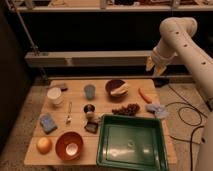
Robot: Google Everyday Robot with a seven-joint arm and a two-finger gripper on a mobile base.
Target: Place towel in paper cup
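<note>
The towel [156, 110], a small pale blue-grey cloth, lies crumpled on the right side of the wooden table [80, 130], just behind the green tray. The paper cup [54, 95], short and white, stands upright at the table's back left. My gripper [155, 65] hangs in the air above the table's back right corner, well above and behind the towel and far to the right of the cup. It is open, with nothing between its pale fingertips [149, 63].
A green tray [150, 160] fills the front right. Also on the table: a dark bowl [114, 83] with something pale inside, a carrot [144, 95], a blue-grey cup [90, 91], a blue block [48, 123], an orange bowl [62, 142] and an orange fruit [44, 145].
</note>
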